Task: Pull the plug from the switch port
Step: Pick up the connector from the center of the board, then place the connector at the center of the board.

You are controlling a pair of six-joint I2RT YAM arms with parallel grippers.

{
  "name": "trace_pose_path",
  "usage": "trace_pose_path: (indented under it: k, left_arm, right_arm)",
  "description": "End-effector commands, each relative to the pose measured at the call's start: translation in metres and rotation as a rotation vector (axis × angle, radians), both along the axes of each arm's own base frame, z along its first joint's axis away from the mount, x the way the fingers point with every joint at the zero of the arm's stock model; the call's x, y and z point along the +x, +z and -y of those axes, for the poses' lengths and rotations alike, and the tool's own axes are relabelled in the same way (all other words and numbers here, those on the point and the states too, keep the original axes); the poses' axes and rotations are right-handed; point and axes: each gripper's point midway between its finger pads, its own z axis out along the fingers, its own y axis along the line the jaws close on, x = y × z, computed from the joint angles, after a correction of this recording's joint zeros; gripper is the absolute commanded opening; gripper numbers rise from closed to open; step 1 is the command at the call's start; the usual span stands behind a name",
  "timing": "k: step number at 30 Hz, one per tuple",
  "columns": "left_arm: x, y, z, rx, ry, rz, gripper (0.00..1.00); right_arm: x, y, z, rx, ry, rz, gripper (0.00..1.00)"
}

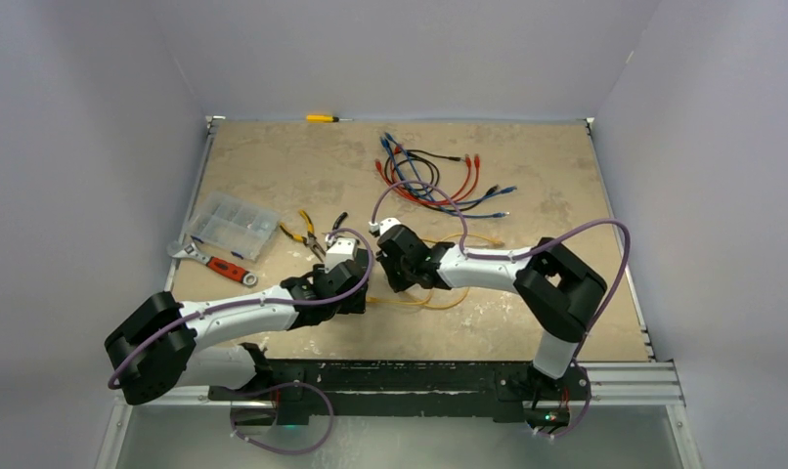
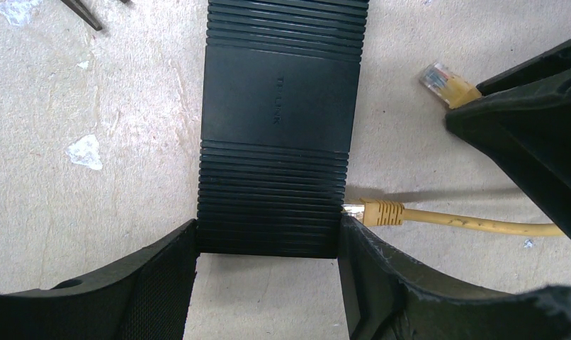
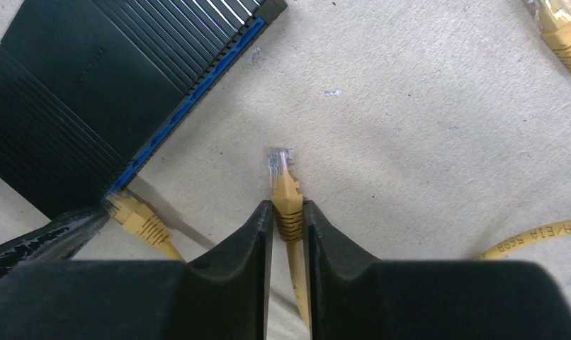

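L wrist view: L gripper [image 2: 268, 237] was clamped on the switch [image 2: 279, 106], one finger against each long side at its near end, bottom centre of frame. The switch ran up the middle to the top edge, flat on the table [image 2: 91, 212]. A seated plug [image 2: 378, 212] sat in a port on its right side, lower centre, w/ its cable [image 2: 481, 225] trailing right. Risk, imo: the grip covered only one end, so a sideways tug on that cable could pivot the box out of the fingers. Looks: flat black, ribbed bands either side of a smooth centre panel w/ faint lettering.

R wrist view: R gripper [image 3: 287, 207] was pinching a yellow plug [image 3: 283, 173] by its ribbed boot, mid-frame, clear tip pointing up, well apart from the switch in the upper left. I judged that plug to be out of any port. Risk: the seated plug, lower left against the blue-edged port face, might need a regrip. Pulling it w/o the latch pressed would drag the switch or strain the cable.

Top view: both grippers met at centre frame, w/ the switch mostly hidden under them. Clear compartment box [image 1: 232, 225] at left, loose patch cables [image 1: 439, 176] upper centre, neither near the work.
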Motion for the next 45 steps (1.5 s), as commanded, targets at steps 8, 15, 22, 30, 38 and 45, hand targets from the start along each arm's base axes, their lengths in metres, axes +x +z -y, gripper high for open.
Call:
trace_pose_path:
  k: [8, 15, 22, 30, 38, 45]
  left_arm:
    - [-0.013, -0.014, -0.014, 0.057, 0.012, -0.056, 0.0]
    - [-0.013, -0.013, -0.005, 0.02, -0.004, -0.059, 0.0]
    - [-0.015, -0.013, -0.002, -0.009, -0.021, -0.062, 0.0]
    - [-0.016, -0.005, 0.003, -0.05, -0.035, -0.046, 0.0]
    - [-0.018, -0.011, 0.001, -0.042, -0.034, -0.058, 0.0]
    - [-0.018, -0.014, -0.001, -0.027, -0.035, -0.062, 0.0]
  right_arm:
    - [0.004, 0.033, -0.012, 0.065, -0.019, 0.029, 0.0]
    - [0.016, 0.083, -0.033, 0.258, 0.024, 0.023, 0.0]
    - [0.027, 0.136, -0.032, 0.496, 0.092, -0.012, 0.0]
    - [0.037, 0.214, -0.015, 0.715, 0.158, 0.039, 0.0]
    - [0.038, 0.301, 0.013, 0.897, 0.217, 0.136, 0.0]
    - [0.029, 0.364, 0.04, 0.983, 0.245, 0.235, 0.0]
